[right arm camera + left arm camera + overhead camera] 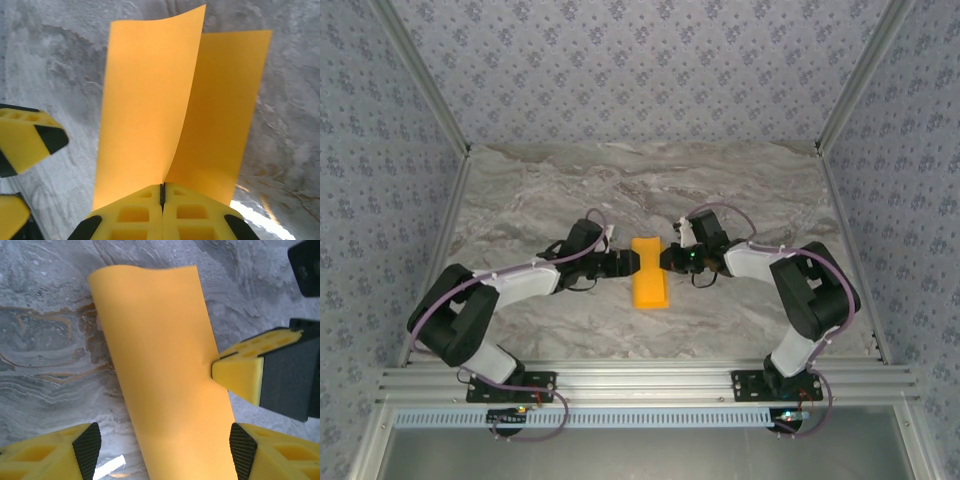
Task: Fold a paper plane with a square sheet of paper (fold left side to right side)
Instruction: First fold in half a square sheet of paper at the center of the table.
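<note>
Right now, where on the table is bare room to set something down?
Free: the far strip of table between paper and back wall; the near patch between the arm bases. Crowded: the middle, where left gripper and right gripper meet at the paper.
</note>
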Controlling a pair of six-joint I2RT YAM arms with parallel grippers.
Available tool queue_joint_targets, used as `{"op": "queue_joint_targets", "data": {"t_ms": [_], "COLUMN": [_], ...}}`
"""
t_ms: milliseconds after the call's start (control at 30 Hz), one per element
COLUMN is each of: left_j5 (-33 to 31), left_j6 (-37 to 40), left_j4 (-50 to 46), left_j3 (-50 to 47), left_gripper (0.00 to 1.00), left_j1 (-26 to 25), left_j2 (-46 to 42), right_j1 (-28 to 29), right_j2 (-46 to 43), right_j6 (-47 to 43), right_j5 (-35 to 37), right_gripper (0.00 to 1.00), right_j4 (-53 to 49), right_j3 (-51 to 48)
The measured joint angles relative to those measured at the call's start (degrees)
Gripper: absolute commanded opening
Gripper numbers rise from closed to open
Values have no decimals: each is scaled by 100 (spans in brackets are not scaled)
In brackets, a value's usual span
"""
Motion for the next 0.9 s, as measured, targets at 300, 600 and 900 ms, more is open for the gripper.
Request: {"op": "queue_joint_targets", "data": {"t_ms": [300, 600, 900], "left_j5": [-188, -409, -675], "left_j6": [-103, -149, -144], "left_j4": [-210, -479, -960], "left_j3": [286, 721, 1075], "left_gripper": [66, 55, 55], "left_j1": [-203, -385, -501], "left_j2": [737, 1078, 1244], "right_j1": [2, 0, 0], "right_j2": [83, 122, -872], "right_j6": [-107, -173, -396], "right_j5": [188, 208, 975], "right_gripper": [6, 28, 54], "right_j4": [-168, -181, -662], "right_j3": [39, 68, 31]}}
